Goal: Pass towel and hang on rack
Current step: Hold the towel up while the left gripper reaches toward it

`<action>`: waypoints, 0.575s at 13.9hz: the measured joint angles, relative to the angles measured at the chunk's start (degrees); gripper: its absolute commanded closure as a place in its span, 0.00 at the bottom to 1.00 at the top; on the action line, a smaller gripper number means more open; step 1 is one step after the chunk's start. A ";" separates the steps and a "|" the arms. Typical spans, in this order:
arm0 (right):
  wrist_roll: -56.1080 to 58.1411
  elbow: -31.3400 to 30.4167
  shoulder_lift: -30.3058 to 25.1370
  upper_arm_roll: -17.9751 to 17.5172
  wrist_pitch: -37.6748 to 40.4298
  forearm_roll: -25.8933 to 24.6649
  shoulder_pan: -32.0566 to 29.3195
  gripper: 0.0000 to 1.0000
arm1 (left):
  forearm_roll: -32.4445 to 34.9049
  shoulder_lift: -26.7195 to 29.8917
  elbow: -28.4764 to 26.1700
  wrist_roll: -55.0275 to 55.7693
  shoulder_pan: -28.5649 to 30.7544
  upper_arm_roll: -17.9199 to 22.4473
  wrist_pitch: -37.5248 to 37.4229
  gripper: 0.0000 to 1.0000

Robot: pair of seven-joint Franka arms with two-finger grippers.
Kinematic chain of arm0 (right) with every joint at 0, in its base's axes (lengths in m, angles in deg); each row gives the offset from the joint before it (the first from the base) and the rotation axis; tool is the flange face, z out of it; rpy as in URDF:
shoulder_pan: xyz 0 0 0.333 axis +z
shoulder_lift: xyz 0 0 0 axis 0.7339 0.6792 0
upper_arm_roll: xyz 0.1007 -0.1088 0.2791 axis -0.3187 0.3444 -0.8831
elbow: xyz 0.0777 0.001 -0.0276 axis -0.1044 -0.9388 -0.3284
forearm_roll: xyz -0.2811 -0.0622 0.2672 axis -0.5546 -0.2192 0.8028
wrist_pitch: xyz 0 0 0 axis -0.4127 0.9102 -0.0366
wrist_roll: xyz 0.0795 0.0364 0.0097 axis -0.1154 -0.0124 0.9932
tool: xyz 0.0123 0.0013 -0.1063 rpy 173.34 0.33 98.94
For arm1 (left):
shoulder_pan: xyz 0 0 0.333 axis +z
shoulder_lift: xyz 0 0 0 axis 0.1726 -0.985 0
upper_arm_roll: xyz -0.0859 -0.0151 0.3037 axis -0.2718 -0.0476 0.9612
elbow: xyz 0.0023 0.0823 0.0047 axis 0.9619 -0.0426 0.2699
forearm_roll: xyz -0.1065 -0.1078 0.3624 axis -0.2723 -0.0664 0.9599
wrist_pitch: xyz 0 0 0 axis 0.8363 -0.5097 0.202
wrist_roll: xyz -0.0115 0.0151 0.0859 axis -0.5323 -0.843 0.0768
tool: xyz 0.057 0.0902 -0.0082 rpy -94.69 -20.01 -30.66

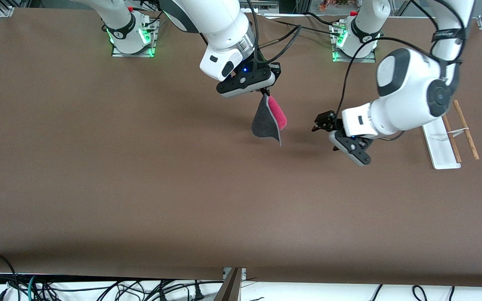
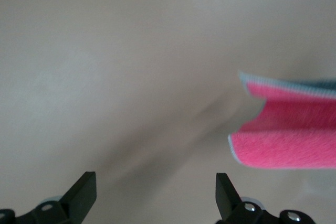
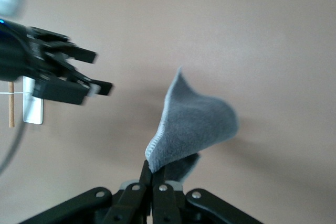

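Note:
My right gripper [image 1: 265, 94] is shut on one corner of the towel [image 1: 266, 121] and holds it hanging in the air over the middle of the table, dark grey side and pink patch both showing. In the right wrist view the fingers [image 3: 152, 174] pinch the grey cloth [image 3: 194, 124]. My left gripper [image 1: 317, 124] is open and empty, in the air beside the towel, toward the left arm's end. Its wrist view shows the fingers [image 2: 156, 190] wide apart and the towel's pink side [image 2: 286, 129] off to one side. The rack [image 1: 450, 138] stands at the left arm's end of the table.
The rack's white base [image 1: 437, 146] and two brown rods [image 1: 467, 129] sit partly under my left arm's elbow. The right wrist view also shows the left gripper [image 3: 79, 72] and a bit of the rack [image 3: 31, 106]. Brown table [image 1: 140, 188] all around.

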 measured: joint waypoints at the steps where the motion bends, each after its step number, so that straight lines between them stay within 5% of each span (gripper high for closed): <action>1: 0.00 0.03 -0.03 0.00 -0.26 0.00 0.00 1.00 | -0.10 -0.01 -2.01 -2.81 0.04 -1.52 3.81 0.00; 4: 0.00 0.04 -0.05 0.00 -0.82 0.00 0.02 1.00 | -0.13 0.07 -4.73 -6.38 0.03 -6.09 10.07 0.00; 8: 0.00 0.04 -0.07 0.00 -0.99 0.00 0.04 1.00 | -0.13 1.17 -4.74 -7.29 0.09 -6.92 10.46 0.00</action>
